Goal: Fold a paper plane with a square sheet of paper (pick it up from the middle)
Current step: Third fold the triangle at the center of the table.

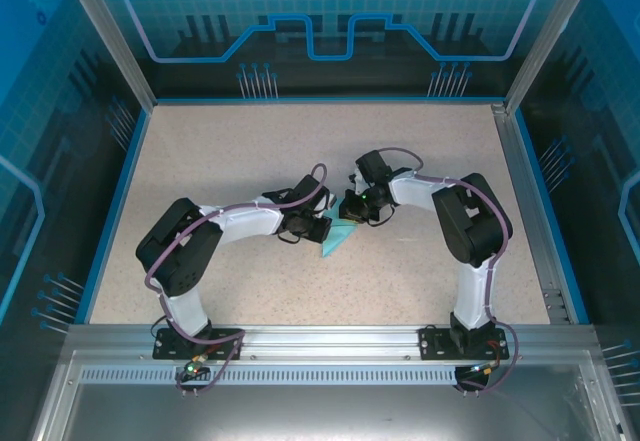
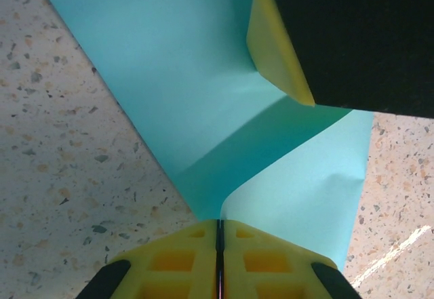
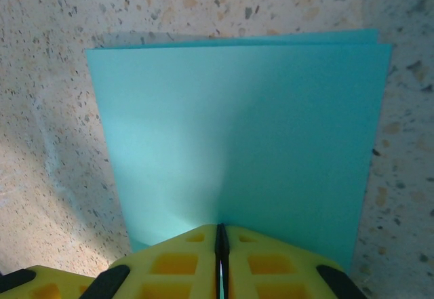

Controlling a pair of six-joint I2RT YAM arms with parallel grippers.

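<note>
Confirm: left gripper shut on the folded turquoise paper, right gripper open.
Not quite: the right gripper is shut on the folded turquoise paper too, as the right wrist view shows. The left gripper is shut on it, as stated.

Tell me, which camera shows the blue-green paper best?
The right wrist camera: the paper spreads out nearly whole, with its folded layers showing at the far edge. The left wrist camera sees a bent, close-up part. The top camera sees a small, far-off sliver.
</note>
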